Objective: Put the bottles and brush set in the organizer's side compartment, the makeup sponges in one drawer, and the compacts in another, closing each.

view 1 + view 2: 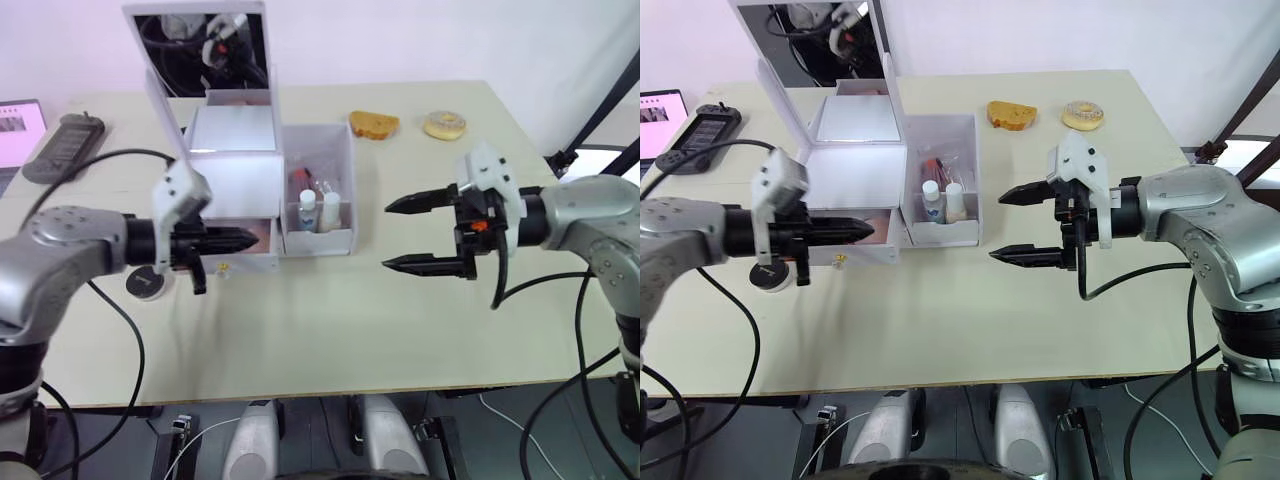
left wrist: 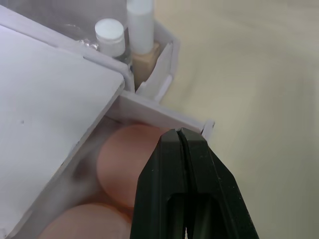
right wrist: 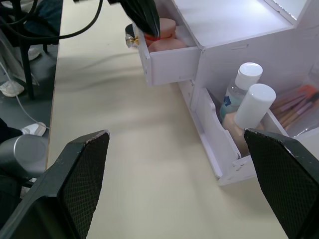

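Left claw (image 1: pixel 868 229), fingers together, tip in the open drawer (image 3: pixel 167 62) over pink sponges (image 2: pixel 129 162). Right claw (image 1: pixel 1025 225) spread wide above bare beige table (image 1: pixel 970 320). Bottles (image 1: pixel 940 200) stand in the side compartment. White wall behind.

A pale table (image 1: pixel 330 330) carries the white organizer (image 1: pixel 262 190), a bread slice (image 1: pixel 374 124), a doughnut (image 1: pixel 444 124) and a handheld game console.

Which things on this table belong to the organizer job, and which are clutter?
Job: organizer; two bottles and brush set in its side compartment; makeup sponges in the open drawer; black compact.
Clutter: bread, donut, handheld game console.
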